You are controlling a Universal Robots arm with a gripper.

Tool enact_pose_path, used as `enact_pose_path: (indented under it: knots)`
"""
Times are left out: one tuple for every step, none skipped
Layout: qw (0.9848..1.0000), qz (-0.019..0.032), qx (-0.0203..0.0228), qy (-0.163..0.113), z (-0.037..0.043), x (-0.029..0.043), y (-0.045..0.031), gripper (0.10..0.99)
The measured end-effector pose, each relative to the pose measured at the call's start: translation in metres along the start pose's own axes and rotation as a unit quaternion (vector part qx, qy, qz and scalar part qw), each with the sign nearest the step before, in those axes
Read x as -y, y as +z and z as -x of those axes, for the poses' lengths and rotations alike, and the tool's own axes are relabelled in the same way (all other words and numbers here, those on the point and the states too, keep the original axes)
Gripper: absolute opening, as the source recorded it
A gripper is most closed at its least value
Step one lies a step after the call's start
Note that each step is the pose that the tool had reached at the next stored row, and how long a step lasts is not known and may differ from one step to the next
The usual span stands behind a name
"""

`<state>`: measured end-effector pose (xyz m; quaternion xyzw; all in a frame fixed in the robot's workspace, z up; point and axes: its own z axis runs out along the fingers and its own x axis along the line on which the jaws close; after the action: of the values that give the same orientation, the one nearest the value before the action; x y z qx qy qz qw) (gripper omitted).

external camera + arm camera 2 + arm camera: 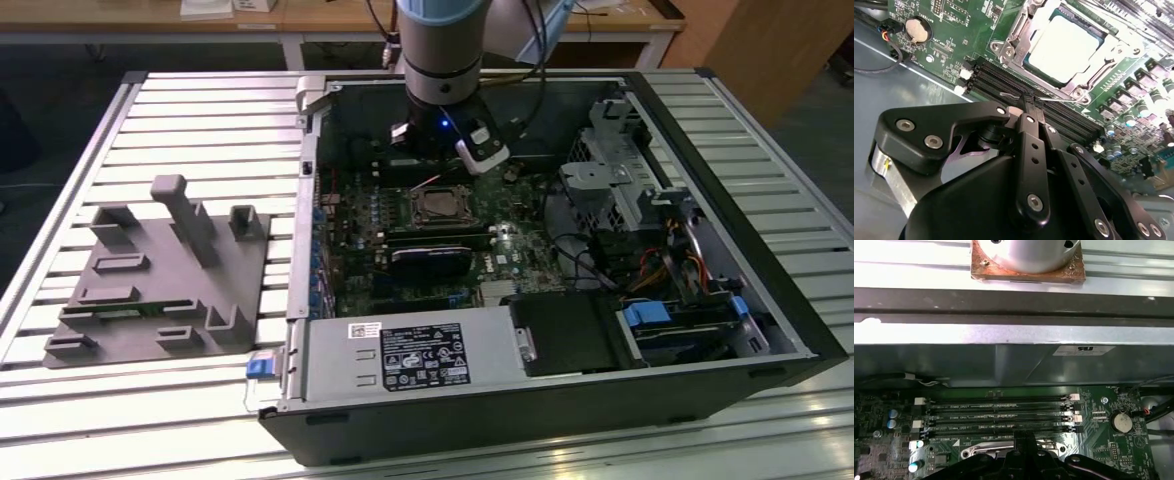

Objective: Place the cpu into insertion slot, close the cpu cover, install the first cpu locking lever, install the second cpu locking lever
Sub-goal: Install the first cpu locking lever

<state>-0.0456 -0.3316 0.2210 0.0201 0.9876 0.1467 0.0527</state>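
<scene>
In the second wrist view a coin battery point(919, 29) sits on the motherboard point(954, 30), the gripper point(1028, 100) has its fingers pressed together at a thin wire locking lever point(1056, 98) over the memory slots point(996, 84), and the cpu point(1066, 42) lies in the insertion slot point(1097, 31) under the lowered cpu cover point(1016, 34).

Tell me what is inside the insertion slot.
The cpu lies in the insertion slot, with the cpu cover framing its edges. Whatever lies beneath the cpu is covered.

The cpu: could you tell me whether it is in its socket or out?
In. The cpu lies flat inside the silvery cover, on the green board.
</scene>
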Motion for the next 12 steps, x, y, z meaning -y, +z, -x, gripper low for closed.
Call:
enact_pose_path:
  knots:
    - [1.0,-0.0002,0.0005,0.002,-0.0001,-0.0002,0.0012,0.106]
    - [1.0,-0.0005,0.0012,0.004,-0.0003,-0.0003,0.0022,0.106]
    - [1.0,-0.0009,0.0024,0.008,-0.0004,-0.0003,0.0033,0.106]
    - [0.9999,-0.0013,0.0039,0.013,-0.0005,-0.0002,0.0042,0.106]
    - [0.9998,-0.002,0.0057,0.019,-0.0006,0.0,0.005,0.106]
    - [0.9997,-0.0026,0.0077,0.025,-0.0006,0.0001,0.0058,0.106]
    - [0.9995,-0.0033,0.0095,0.031,-0.0007,0.0003,0.0065,0.106]
    - [0.9993,-0.0039,0.0111,0.036,-0.0009,0.0003,0.0072,0.106]
    - [0.9991,-0.0044,0.0125,0.041,-0.0011,0.0001,0.0078,0.106]
    - [0.9989,-0.0047,0.0134,0.044,-0.0014,-0.0002,0.0083,0.106]
    - [0.9988,-0.0049,0.0142,0.046,-0.002,-0.0007,0.0088,0.106]
    - [0.9987,-0.0051,0.015,0.049,-0.0025,-0.0012,0.0092,0.106]
